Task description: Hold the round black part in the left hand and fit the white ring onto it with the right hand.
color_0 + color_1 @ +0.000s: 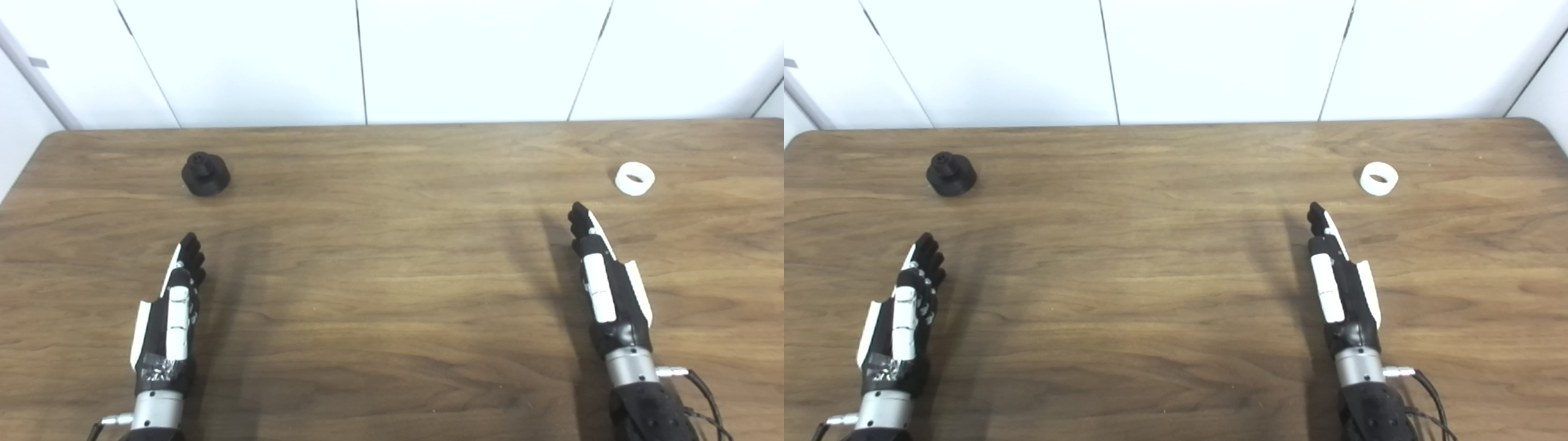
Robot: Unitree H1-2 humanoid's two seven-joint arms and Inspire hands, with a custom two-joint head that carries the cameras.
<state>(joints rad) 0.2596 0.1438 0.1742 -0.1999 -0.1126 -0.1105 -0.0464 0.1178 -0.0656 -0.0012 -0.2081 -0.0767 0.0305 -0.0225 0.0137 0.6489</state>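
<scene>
The round black part (206, 174) stands on the wooden table (392, 257) at the far left, a small knob on its top. The white ring (635, 178) lies flat at the far right. My left hand (174, 300) hovers edge-on over the near left of the table, fingers stretched out and holding nothing, well short of the black part. My right hand (603, 282) is stretched out the same way at the near right, its fingertips a short way below and left of the ring. Neither hand touches its object.
White wall panels (361, 61) rise just behind the table's far edge. The table's rounded right corner (1543, 125) shows in the right eye view. A cable (704, 392) trails from my right wrist.
</scene>
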